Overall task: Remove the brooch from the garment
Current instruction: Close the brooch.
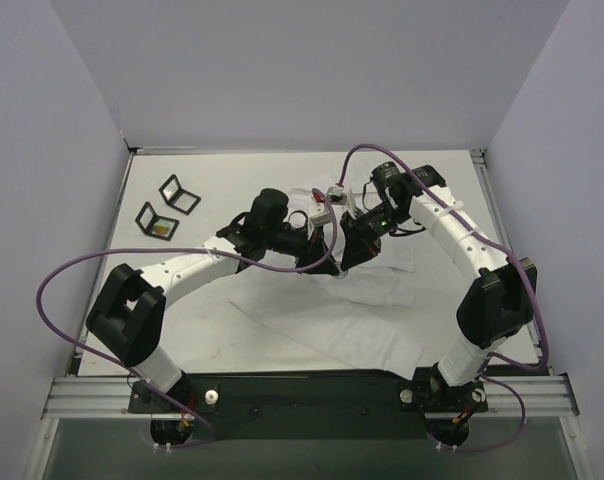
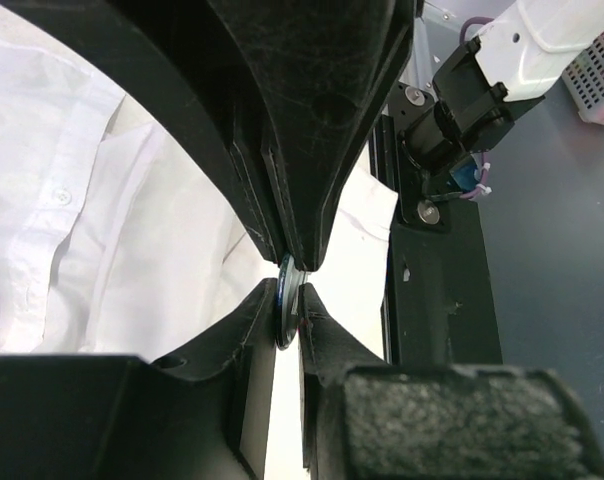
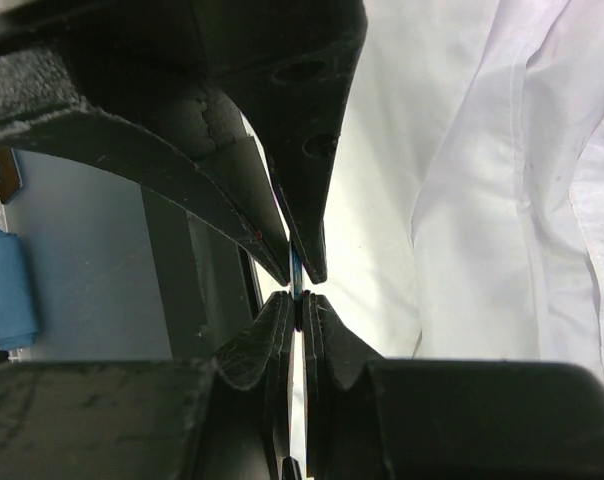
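The brooch is a thin round disc seen edge-on, with a blue-tinted rim. Both grippers meet on it above the garment, the white shirt spread over the middle of the table. My left gripper is shut on the disc's lower edge, and the right gripper's fingers pinch it from above in that view. My right gripper is shut tight on the thin edge, opposite the left fingers. In the top view the two grippers meet tip to tip and hide most of the brooch. The shirt's button placket lies beneath.
Two small black-framed squares lie at the table's back left. Small grey and white items sit just behind the grippers. Walls enclose the table on three sides. A pink basket shows beyond the table edge.
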### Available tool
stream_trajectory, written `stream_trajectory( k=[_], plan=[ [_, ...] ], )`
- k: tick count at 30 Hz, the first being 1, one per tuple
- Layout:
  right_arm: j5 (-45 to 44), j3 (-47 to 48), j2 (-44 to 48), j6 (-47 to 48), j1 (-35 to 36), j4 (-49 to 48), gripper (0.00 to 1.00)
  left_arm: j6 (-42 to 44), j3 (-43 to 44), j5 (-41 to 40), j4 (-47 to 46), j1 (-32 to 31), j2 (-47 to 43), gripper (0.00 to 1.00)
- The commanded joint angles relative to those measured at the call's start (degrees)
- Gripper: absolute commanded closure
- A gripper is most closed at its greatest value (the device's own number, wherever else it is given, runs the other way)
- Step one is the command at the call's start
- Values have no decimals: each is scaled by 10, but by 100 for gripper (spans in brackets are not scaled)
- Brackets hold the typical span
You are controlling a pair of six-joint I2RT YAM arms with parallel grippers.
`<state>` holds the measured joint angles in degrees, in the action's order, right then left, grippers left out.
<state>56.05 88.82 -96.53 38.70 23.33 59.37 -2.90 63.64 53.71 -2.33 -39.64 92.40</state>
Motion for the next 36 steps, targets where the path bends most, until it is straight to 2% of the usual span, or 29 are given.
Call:
stream_trajectory(
  k=[1, 16, 26, 36],
  plan=[
    [31, 7, 13, 1, 7, 13, 100, 51, 35, -29, 47, -12, 9, 79],
    [27, 2, 18, -1, 7, 7, 100, 80, 53, -25, 89, -21, 11, 81],
    [26, 0, 19, -2, 7, 7, 100, 91, 55, 17, 104, -21, 9, 77],
    [26, 0, 21, -3, 6, 6, 100, 111, 65, 8, 129, -24, 10, 77]
  ],
)
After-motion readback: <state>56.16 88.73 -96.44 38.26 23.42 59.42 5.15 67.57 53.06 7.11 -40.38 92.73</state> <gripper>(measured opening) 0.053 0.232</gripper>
